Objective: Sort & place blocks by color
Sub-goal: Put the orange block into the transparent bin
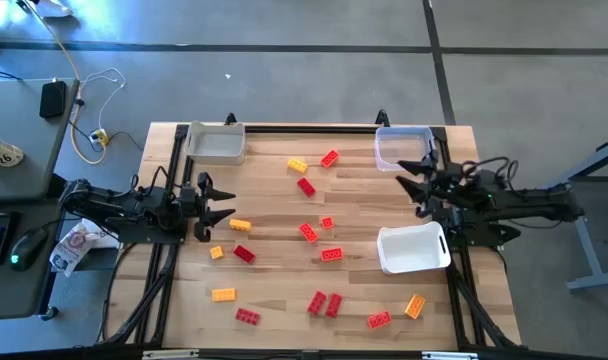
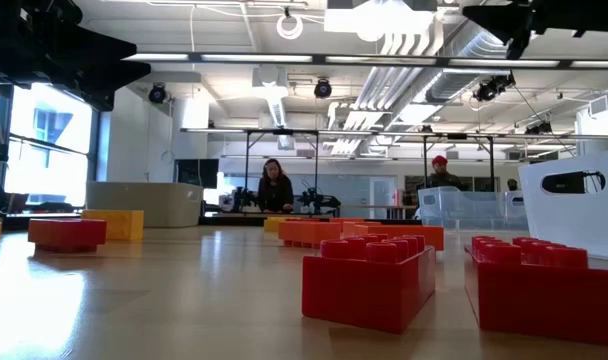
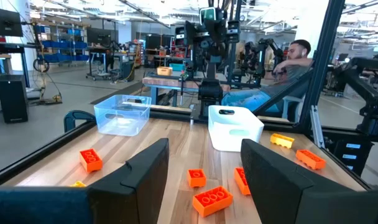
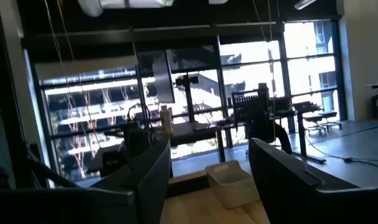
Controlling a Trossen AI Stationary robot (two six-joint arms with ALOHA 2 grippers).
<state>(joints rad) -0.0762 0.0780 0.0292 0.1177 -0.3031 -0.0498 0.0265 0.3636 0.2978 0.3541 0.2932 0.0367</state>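
Several small studded blocks lie flat and scattered on the wooden table: red ones (image 1: 244, 254) (image 1: 306, 186), orange-red ones (image 1: 331, 254) (image 1: 330, 158) and yellow-orange ones (image 1: 240, 225) (image 1: 223, 294). My left gripper (image 1: 230, 203) hovers open at the table's left side, close to the yellow-orange block, touching nothing. In its wrist view its fingers (image 3: 204, 180) frame orange-red blocks (image 3: 212, 199) (image 3: 197, 177). My right gripper (image 1: 409, 185) is open above the right side, between the clear tray and the white tray. Its wrist view (image 4: 207, 180) looks over the table toward the far grey tray.
A grey tray (image 1: 216, 142) sits at the far left corner, a clear tray (image 1: 404, 148) at the far right, and a white tray (image 1: 414, 248) at the right edge. The low view shows red blocks (image 2: 369, 280) close up. People sit beyond the table (image 3: 295, 56).
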